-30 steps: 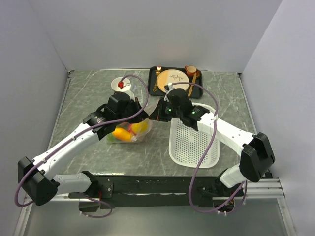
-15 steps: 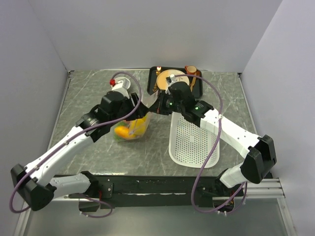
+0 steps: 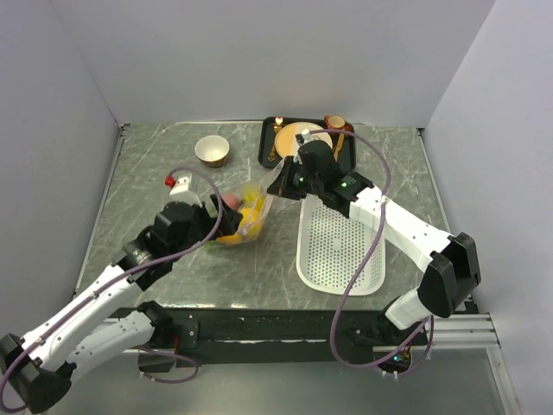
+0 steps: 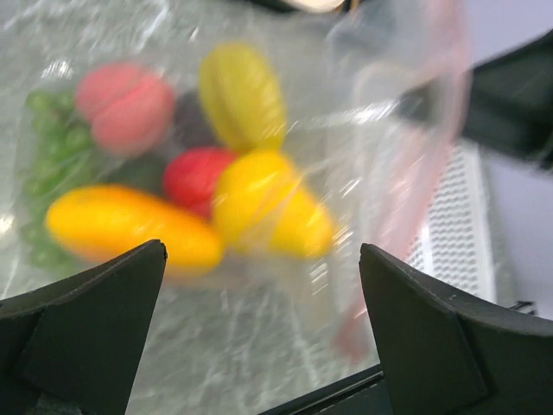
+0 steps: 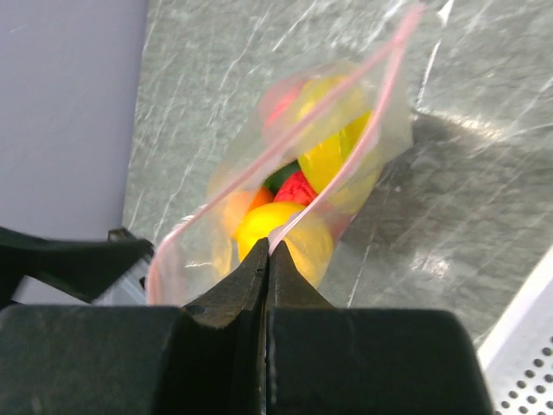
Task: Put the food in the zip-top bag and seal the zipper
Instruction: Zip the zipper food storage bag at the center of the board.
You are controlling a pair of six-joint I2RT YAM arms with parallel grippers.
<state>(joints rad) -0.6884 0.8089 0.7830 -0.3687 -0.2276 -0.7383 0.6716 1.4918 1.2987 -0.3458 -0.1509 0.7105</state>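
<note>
While the right gripper (image 5: 266, 246) has its jaws pressed together on the pink zipper (image 5: 390, 60) at the mouth of the clear bag (image 3: 246, 216), the left gripper (image 4: 259, 251) hovers near the bag with its jaws spread wide, holding nothing. The bag rests on the table (image 3: 155, 164) between the arms, left of the white basket (image 3: 341, 251), its mouth gaping. Inside lie toy fruits (image 4: 268, 207): a peach (image 4: 121, 104), a strawberry (image 4: 194, 177), grapes (image 4: 43, 156), and yellow and orange pieces.
</note>
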